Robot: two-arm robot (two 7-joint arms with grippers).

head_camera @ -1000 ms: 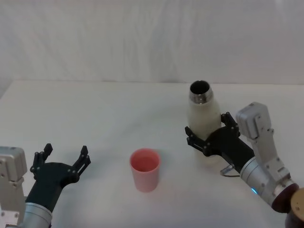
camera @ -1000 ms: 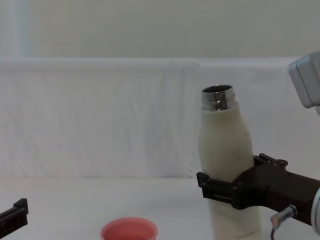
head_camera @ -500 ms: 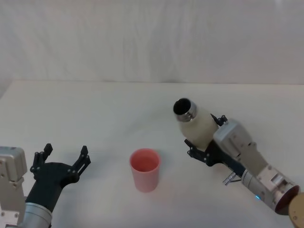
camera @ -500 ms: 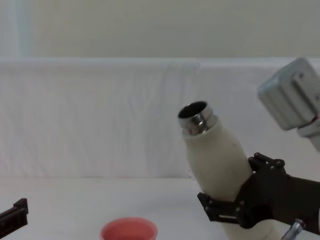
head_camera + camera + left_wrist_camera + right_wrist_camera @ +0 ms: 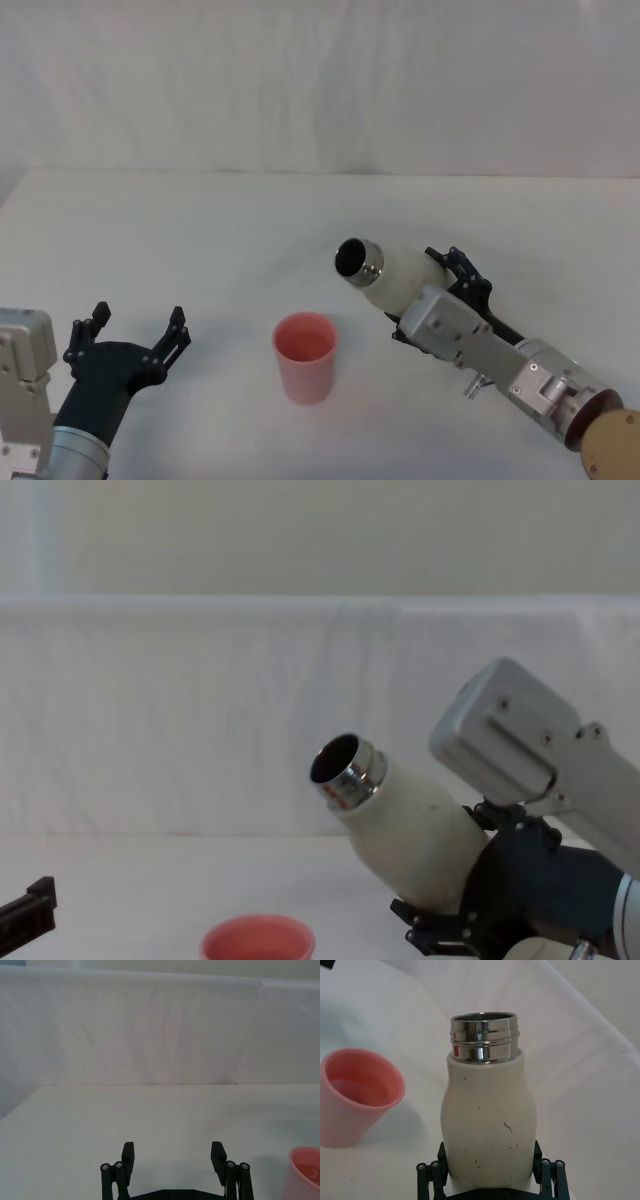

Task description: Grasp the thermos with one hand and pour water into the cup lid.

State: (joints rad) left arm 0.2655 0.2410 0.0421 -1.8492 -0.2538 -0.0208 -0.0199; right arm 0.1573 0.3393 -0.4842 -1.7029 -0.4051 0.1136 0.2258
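cream-white and steel, the thermos (image 5: 395, 275) lies in the centre right of the head view, tilted far over, its open mouth pointing to the left and a little up. the right gripper (image 5: 445, 300) has its jaws closed around the lower body of the bottle. the cup lid (image 5: 305, 357) stands upright in the lower centre, just beside and below the mouth. i judge that the pour is under way but no water leaves yet. to do it well, the mouth should come over the pink rim before the tilt goes deeper, and the tilt should grow slowly, because the neck is narrow and the cup is small and light. the left gripper (image 5: 128, 345) rests in the lower left, jaws wide open and holding nothing.

in the left wrist view the left gripper's two black fingers (image 5: 128, 1157) stand far apart over the bare white table (image 5: 150, 1110); an edge of the cup lid is at the lower right corner.

in the right wrist view the thermos fills the centre, with small dark scratches on its matte body and a shiny threaded neck. the cup lid is at the left, thick-rimmed, and seems to have a little water inside.

in the chest view the thermos leans from the lower right toward the centre, and the pink rim is at the bottom edge, below and left of the mouth.
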